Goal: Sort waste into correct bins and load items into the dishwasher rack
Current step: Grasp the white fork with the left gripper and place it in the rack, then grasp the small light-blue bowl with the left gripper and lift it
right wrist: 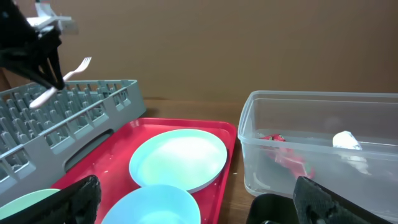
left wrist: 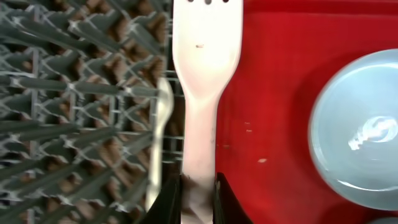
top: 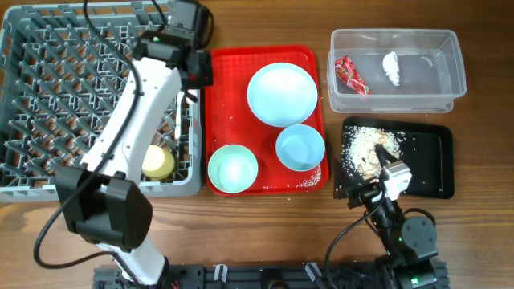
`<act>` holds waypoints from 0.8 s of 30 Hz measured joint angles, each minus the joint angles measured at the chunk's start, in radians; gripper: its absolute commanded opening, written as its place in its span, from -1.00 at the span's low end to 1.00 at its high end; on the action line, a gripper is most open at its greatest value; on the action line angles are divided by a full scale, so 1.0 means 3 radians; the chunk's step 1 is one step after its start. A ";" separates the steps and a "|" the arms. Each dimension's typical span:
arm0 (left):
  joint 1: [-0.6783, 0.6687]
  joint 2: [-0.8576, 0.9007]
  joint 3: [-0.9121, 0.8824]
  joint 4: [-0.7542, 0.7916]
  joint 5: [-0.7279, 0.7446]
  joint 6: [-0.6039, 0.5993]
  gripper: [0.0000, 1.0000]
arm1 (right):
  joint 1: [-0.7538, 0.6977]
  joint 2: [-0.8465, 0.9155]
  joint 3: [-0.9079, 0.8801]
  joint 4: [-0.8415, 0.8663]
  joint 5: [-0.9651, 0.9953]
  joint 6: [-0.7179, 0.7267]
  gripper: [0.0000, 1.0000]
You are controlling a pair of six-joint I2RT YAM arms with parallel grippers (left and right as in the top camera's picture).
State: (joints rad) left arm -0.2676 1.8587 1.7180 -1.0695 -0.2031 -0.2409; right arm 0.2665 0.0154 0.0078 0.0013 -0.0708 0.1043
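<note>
Rack (top: 48, 96) fills the left of the overhead view, with a yellow cup (top: 158, 162) standing in its near right corner. The left gripper (top: 195, 74) hangs over the rack's right wall, beside the red tray (top: 221, 64). From here I cannot tell what it grips. On the red tray sit the plate (top: 281, 94), a blue bowl (top: 300, 148) and a green bowl (top: 233, 168). The tub (top: 450, 48) at the far right holds the wrapper (top: 350, 75) and the tissue (top: 392, 68), lying apart. Just below the tub, the black tray (top: 434, 172) carries rice scraps (top: 363, 148) in its left half. The right gripper (top: 385, 160) is over those scraps.

In the left wrist view, the two dark fingers are closed tight on the handle of the white fork (left wrist: 202, 93), whose tines point up past the top edge. The fork lies over the line where the rack meets the red tray. A blurred whitish strip runs just left of it; I cannot tell what it is. A pale-blue dish (left wrist: 367, 137) is cut off by the right edge.

In the right wrist view, the fingers stand wide apart at the bottom corners, with nothing between them. Ahead are the plate, both bowls and the tub with the wrapper and the tissue. Far left, the fork is held aloft above the rack, tilted.
</note>
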 measured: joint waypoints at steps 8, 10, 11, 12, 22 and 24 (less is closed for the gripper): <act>0.0149 0.0313 -0.0117 -0.0142 0.0003 0.0206 0.73 | 0.0000 0.0000 0.0000 0.0000 0.0000 0.0000 0.99; 0.0130 0.0305 -0.0052 -0.0245 0.0104 0.0170 0.74 | 0.0000 0.0000 0.0000 0.0000 0.0000 0.0000 1.00; 0.0114 0.0294 0.0009 -0.0267 0.0144 0.0163 0.72 | 0.0000 0.0000 0.0000 0.0001 0.0000 0.0000 1.00; 0.0103 0.0271 0.0081 -0.0292 0.0191 0.0142 0.64 | 0.0000 0.0000 0.0000 0.0001 0.0000 0.0000 1.00; -0.0231 -0.0266 0.0282 -0.0449 0.0847 -0.0155 0.21 | 0.0000 0.0000 0.0000 0.0000 0.0001 0.0000 1.00; -0.0360 -0.0224 0.0203 -0.0247 0.0847 -0.0247 0.05 | 0.0000 0.0000 0.0000 0.0001 0.0001 0.0000 0.99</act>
State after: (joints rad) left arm -0.3756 1.7916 1.7790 -1.1435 0.0509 -0.3149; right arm 0.2665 0.0154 0.0078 0.0017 -0.0704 0.1043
